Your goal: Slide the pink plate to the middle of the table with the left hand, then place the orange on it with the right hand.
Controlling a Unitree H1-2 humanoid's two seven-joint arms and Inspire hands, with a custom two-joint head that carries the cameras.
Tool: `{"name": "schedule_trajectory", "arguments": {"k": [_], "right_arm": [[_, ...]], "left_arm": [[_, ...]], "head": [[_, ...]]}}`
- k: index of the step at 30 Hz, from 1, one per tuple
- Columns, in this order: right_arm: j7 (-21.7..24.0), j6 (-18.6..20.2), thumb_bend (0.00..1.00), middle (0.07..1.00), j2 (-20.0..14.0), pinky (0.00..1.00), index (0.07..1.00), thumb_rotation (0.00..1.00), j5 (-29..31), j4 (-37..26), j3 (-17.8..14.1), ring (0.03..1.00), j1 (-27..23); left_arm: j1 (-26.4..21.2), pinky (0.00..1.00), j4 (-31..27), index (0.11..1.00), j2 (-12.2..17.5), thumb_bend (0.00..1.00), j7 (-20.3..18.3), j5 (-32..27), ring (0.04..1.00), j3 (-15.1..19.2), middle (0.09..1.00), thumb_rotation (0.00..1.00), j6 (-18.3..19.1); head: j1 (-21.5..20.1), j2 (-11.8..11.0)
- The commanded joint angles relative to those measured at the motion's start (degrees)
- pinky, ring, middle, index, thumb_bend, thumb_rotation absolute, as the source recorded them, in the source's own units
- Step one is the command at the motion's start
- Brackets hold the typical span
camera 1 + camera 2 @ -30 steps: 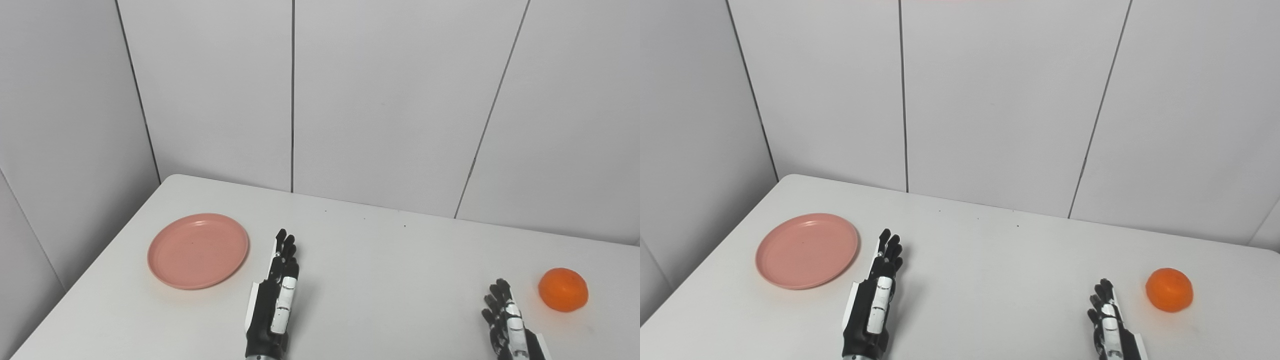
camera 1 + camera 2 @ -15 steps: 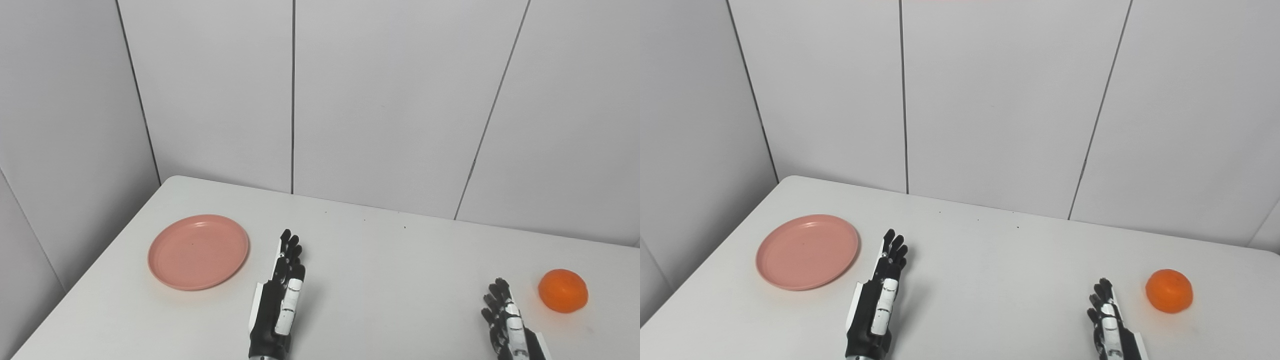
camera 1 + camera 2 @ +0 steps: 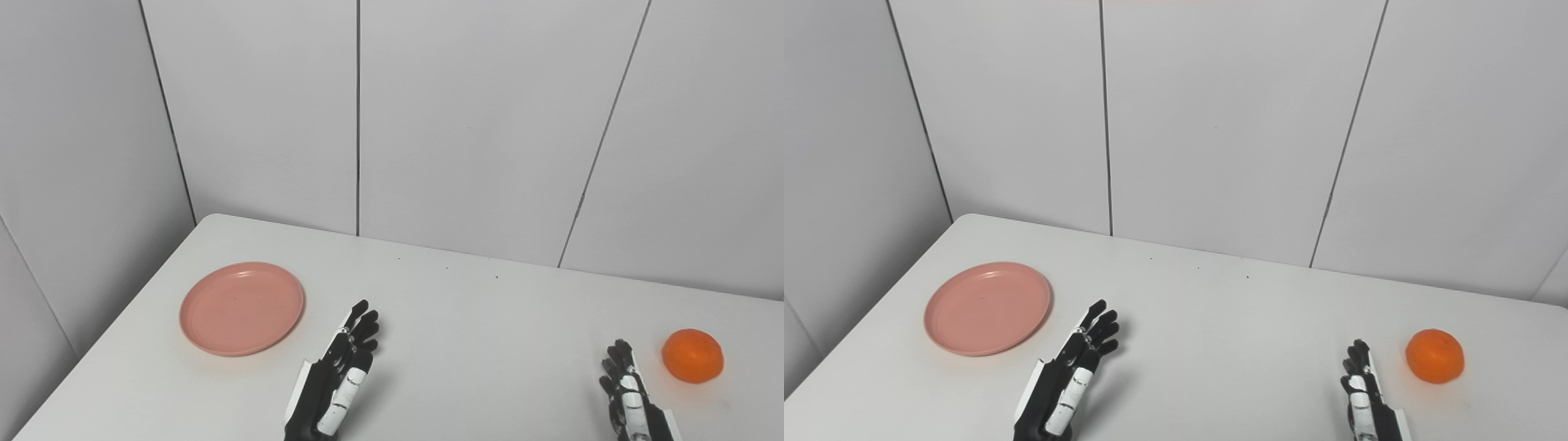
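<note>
plate (image 3: 242, 308) sits far left on the table (image 3: 465, 318), probably light and slidey, so nudge its rim. orange (image 3: 693, 356) far right. left hand (image 3: 338, 380) and right hand (image 3: 628, 395) both empty, fingers apart.

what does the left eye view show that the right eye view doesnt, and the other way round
Only the left eye view: nothing extra among the things on the table; it simply frames everything further right.

Only the right eye view: an extra wall seam at the far right edge, and a bit more table to the right of the orange.

Both share: the pink plate at the table's left, bare and untouched; the orange at the far right; the left hand open just right of the plate; the right hand open just left of the orange; the white table.
</note>
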Motion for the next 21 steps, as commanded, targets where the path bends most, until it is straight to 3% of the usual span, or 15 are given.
{"name": "schedule_trajectory", "arguments": {"k": [1, 6, 9, 12, 15, 21], "right_arm": [[0.28, -0.32, 0.57, 0.990, 0.47, 1.00, 1.000, 1.00, 0.64, 5.13, -0.29, 1.000, 6.72], [0.82, -0.67, 0.61, 0.985, -0.06, 1.00, 0.998, 0.99, 1.43, 6.16, -0.61, 1.000, 6.51], [0.86, -1.31, 0.63, 0.982, -0.14, 1.00, 0.994, 0.97, 1.23, 6.85, -0.51, 0.999, 6.39], [0.55, -2.00, 0.62, 0.977, -0.04, 1.00, 0.990, 0.96, 0.61, 7.78, -0.46, 0.993, 6.18], [0.22, -1.16, 0.62, 0.971, 0.23, 1.00, 0.981, 0.93, 0.50, 7.82, -0.50, 0.989, 6.19], [0.02, -0.88, 0.64, 0.966, 0.31, 1.00, 0.975, 0.84, 0.33, 7.99, -0.43, 0.985, 6.19]], "left_arm": [[-0.58, 0.90, -3.33, 0.927, 0.99, 0.91, -1.61, -2.94, 0.904, 0.56, 0.909, 0.82, 2.69], [-3.49, 0.91, -11.80, 0.912, 4.07, 0.88, -3.46, -9.20, 0.904, 1.71, 0.893, 0.75, 11.20], [-6.05, 0.93, -14.59, 0.904, 7.18, 0.84, -5.16, -11.86, 0.895, 2.68, 0.887, 0.70, 13.95], [-8.97, 0.94, -14.83, 0.911, 11.10, 0.81, -7.89, -14.62, 0.896, 4.20, 0.889, 0.69, 14.20], [-11.76, 0.89, -13.61, 0.905, 14.80, 0.86, -9.22, -15.77, 0.896, 6.29, 0.873, 0.75, 14.73], [-14.69, 0.87, -9.10, 0.902, 19.00, 0.88, -11.12, -15.78, 0.900, 8.68, 0.895, 0.76, 12.84]], "head": [[0.32, 0.00], [0.84, -0.24], [1.02, -0.57], [1.15, -1.29], [0.87, -1.66], [0.43, -1.96]]}}
